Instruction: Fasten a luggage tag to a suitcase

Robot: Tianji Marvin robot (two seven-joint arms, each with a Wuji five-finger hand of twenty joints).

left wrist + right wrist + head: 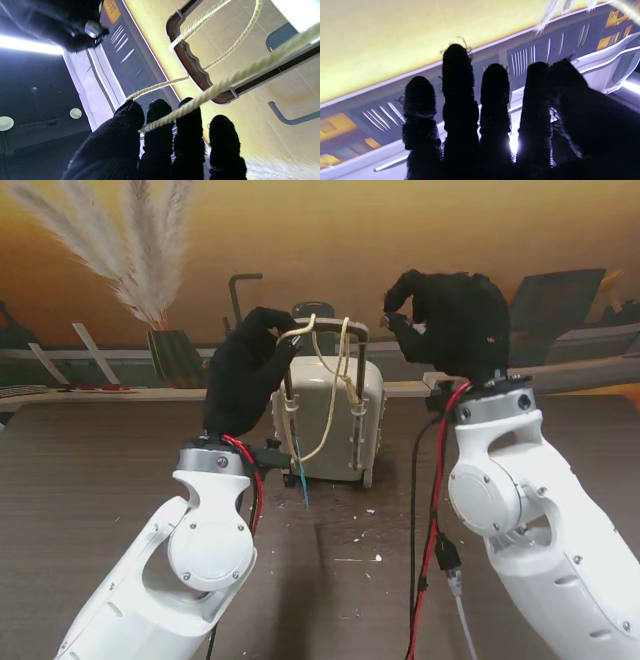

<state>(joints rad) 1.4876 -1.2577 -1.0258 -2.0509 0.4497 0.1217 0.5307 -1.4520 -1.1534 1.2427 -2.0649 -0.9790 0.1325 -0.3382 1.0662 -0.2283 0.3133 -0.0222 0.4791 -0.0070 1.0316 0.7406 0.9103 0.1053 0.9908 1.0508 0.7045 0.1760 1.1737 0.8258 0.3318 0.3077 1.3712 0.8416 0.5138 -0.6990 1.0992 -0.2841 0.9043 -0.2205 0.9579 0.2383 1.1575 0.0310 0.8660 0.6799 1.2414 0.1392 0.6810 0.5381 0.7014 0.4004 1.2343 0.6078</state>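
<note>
Dark wooden tabletop carries the suitcase near its far edge. Left hand pinches the cord at the handle; keep it taut. Right hand is curled, its grip unclear.

Small cream suitcase upright mid-table, brown handle raised; cream cord looped over handle, hanging down front.

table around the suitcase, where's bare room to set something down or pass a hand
Bare table top lies left of the suitcase, beyond the left hand, and a strip runs between the suitcase and the right arm's cables. It is crowded at the handle, where the cord loops and the left hand works.
</note>
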